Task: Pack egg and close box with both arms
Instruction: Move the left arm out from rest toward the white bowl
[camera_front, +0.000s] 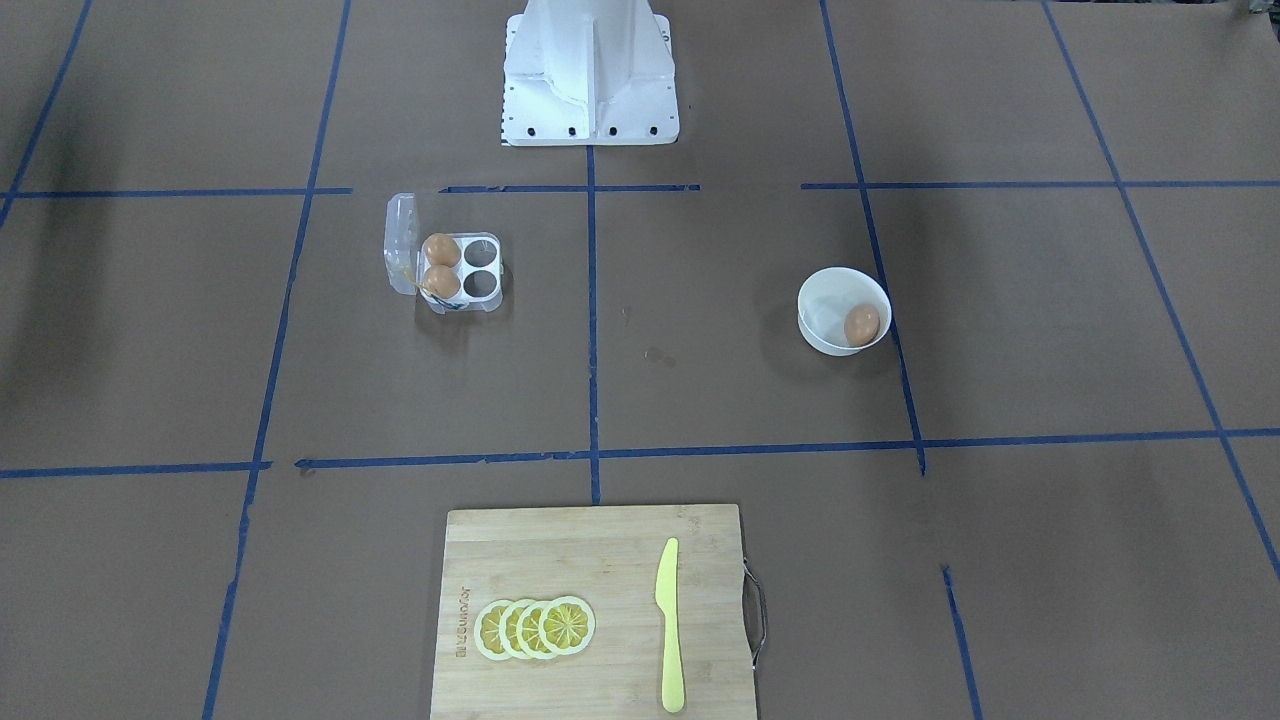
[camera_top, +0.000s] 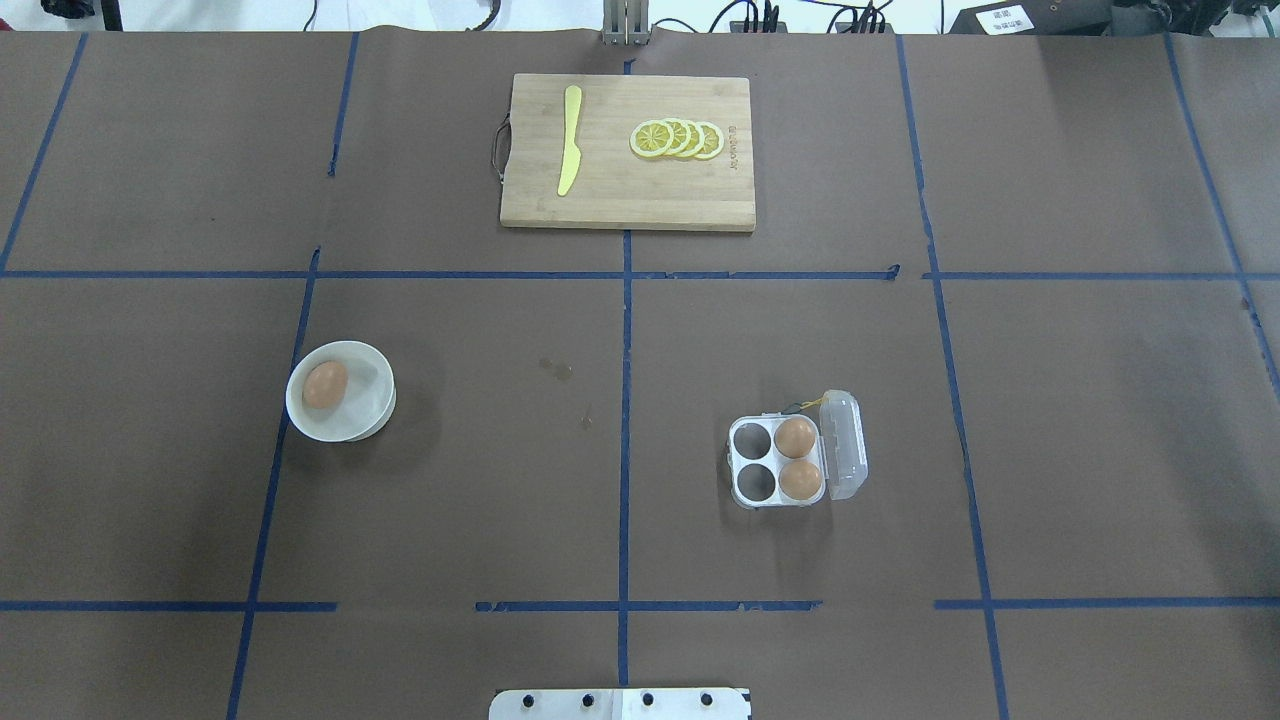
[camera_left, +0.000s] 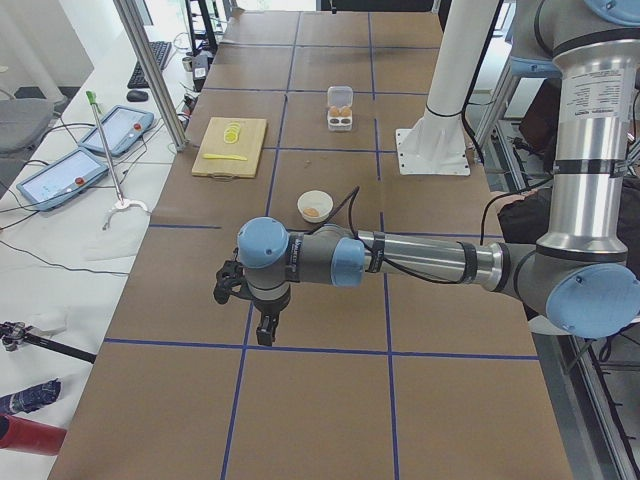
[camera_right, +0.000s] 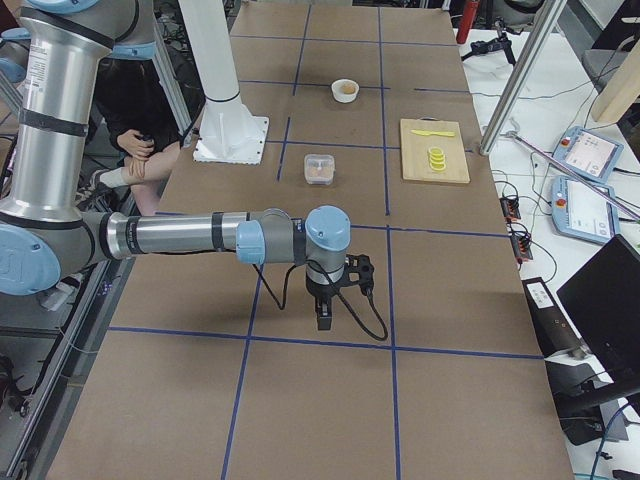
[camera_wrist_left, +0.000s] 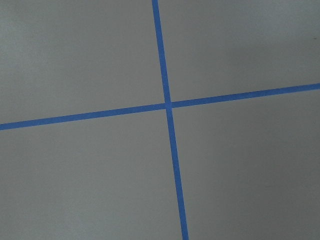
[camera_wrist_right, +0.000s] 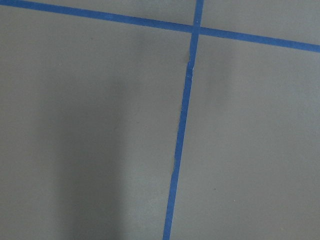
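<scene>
Left pincer (camera_left: 265, 334), right pincer (camera_right: 325, 318): seen only from side views, spread cannot be told.

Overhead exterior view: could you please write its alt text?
An open egg box holds two eggs; a third egg lies in a white bowl to its left. Lemon slices and a knife rest on a far cutting board.

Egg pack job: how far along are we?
Already in place: two eggs sit in the box, with two cells empty. In hand: nothing; the left arm and right arm hang at the ends of the table, away from the box. Left: move the egg from the bowl into a cell, then shut the open lid.
</scene>
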